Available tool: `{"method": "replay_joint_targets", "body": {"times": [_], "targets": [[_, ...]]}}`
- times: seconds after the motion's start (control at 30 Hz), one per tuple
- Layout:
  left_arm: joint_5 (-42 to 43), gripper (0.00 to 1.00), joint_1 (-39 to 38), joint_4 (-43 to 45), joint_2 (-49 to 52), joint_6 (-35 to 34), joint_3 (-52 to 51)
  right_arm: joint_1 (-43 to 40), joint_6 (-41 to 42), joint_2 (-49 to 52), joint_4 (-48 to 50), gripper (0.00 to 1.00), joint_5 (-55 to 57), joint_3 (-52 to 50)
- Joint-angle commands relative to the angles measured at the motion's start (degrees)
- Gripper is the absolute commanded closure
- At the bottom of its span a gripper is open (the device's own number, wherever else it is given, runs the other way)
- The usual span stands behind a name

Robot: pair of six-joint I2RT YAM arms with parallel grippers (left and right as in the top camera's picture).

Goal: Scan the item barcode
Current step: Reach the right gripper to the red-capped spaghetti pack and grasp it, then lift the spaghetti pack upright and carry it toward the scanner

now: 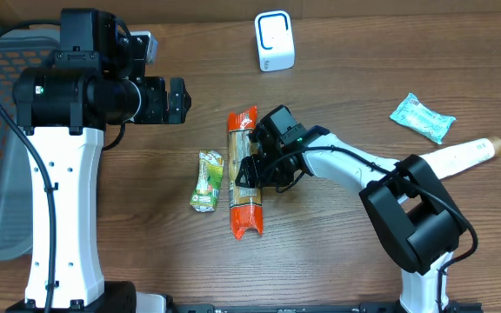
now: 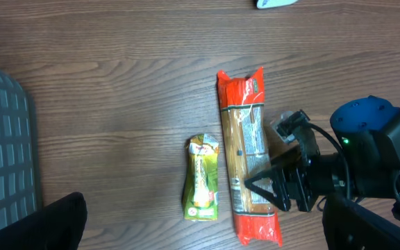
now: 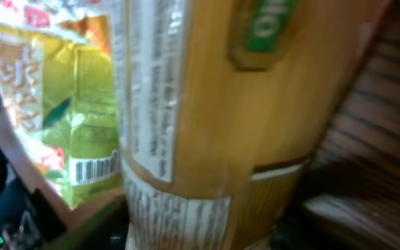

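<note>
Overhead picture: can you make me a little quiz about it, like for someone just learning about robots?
1. True or false: the right claw is over the long orange packet.
2. What colour is the small packet lying beside it? A) green B) purple C) black
3. Fill in: the left claw is ___ (open or shut).
Key: 1 true; 2 A; 3 open.
</note>
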Motion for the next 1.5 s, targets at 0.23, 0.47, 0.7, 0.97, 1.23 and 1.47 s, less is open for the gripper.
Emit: {"method": "replay_joint_targets", "body": {"times": [0.23, 0.47, 0.7, 0.97, 1.23, 1.47], "targets": [[-0.2, 0.00, 0.2, 0.2, 0.0, 1.3, 0.0, 0.1, 2.3, 3.4, 4.2, 0.96, -15.1, -0.3], [-0.2, 0.00, 0.2, 0.2, 0.0, 1.3, 0.0, -6.3, -1.0, -1.0, 3.8, 0.96, -32.3, 0.7], [-0.2, 0.00, 0.2, 0.2, 0.0, 1.3, 0.0, -16.0, -5.3, -12.9, 2.3, 0.96, -46.7, 0.7], [-0.2, 0.00, 0.2, 0.2, 0.0, 1.3, 0.0, -26.6, -4.5, -25.6, 6.2, 0.96, -58.8, 0.7], [-0.2, 0.00, 0.2, 0.2, 0.0, 1.3, 0.0, -33.8, 3.8, -34.7, 12.6, 0.96, -58.8, 0.7], [-0.2, 0.00, 0.2, 0.2, 0.0, 1.3, 0.0, -35.4, 15.2, -37.3, 25.0, 0.96, -58.6, 0.7]]}}
